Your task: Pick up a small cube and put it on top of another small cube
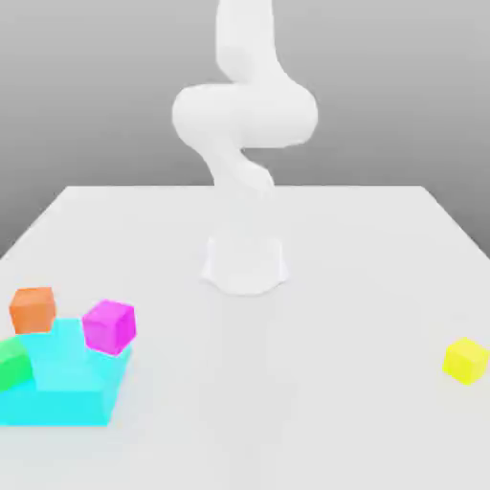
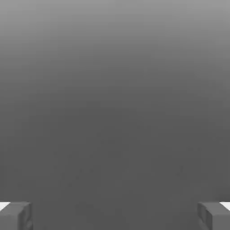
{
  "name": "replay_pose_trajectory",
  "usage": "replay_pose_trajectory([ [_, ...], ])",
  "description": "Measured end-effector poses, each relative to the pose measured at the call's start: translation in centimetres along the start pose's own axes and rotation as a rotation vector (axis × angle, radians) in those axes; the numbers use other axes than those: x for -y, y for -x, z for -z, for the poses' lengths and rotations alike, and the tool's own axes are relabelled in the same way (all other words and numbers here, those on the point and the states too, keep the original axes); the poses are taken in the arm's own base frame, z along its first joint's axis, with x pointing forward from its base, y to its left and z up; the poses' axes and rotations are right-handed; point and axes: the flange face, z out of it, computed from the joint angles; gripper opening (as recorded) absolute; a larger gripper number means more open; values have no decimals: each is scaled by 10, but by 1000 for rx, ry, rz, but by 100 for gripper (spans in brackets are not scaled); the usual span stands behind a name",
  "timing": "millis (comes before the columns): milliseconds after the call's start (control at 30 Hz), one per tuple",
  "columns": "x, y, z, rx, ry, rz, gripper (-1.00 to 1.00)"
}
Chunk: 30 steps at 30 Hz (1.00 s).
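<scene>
Yellow cube (image 1: 466,360) alone at exterior view's right; fingers (image 2: 15,215) spread wide, nowhere near it.

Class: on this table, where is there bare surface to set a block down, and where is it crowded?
Bare: the wide stretch between the magenta cube and the yellow cube, in front of the arm's base. Crowded: the exterior view's left corner, where orange, green and cyan blocks cluster.
</scene>
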Motion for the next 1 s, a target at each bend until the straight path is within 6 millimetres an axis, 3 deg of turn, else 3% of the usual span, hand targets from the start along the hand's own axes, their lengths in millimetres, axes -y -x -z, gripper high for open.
replay_pose_trajectory([
  [200, 38, 86, -119, 172, 78, 113, 0],
  [333, 48, 161, -183, 278, 131, 197, 0],
  [467, 44, 246, -235, 381, 185, 286, 0],
  [633, 20, 367, -276, 509, 250, 423, 0],
  [800, -32, 469, -302, 623, 334, 531, 0],
  [867, -48, 492, -314, 642, 348, 548, 0],
  [1000, -73, 518, -348, 648, 352, 554, 0],
])
